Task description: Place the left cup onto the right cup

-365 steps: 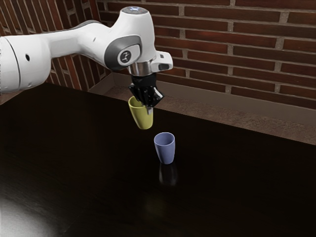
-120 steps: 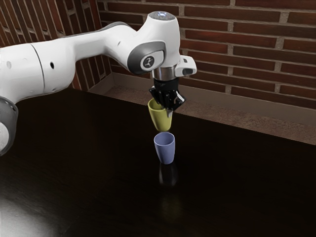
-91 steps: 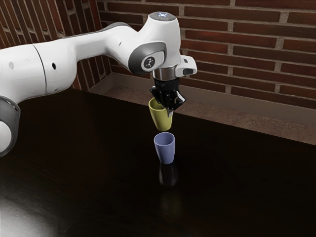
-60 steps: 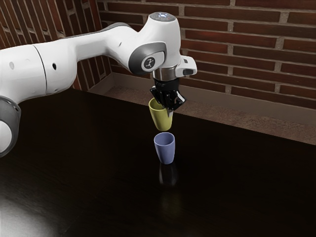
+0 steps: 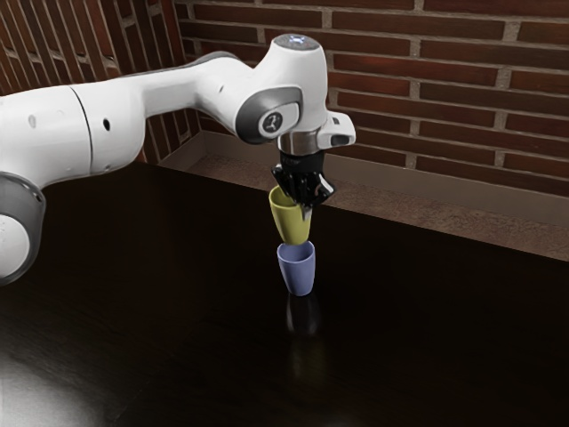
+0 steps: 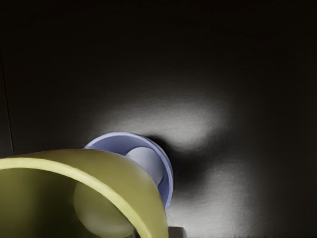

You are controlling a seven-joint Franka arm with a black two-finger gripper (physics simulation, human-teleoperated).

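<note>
My gripper (image 5: 305, 197) is shut on the rim of the yellow cup (image 5: 291, 220), which hangs upright right above the blue cup (image 5: 297, 268). The yellow cup's base sits at the blue cup's mouth; I cannot tell whether they touch. The blue cup stands upright on the dark table (image 5: 160, 338). In the wrist view the yellow cup (image 6: 94, 198) looms close under my hand, and the blue cup's rim (image 6: 166, 171) peeks out just beyond it.
A brick wall (image 5: 444, 80) with a brown ledge (image 5: 427, 209) runs along the far edge of the table. The dark tabletop stretches out on all sides of the cups.
My hand has carried the yellow cup toward the exterior view's right until it was over the blue cup, then lowered it to the blue cup's mouth.
</note>
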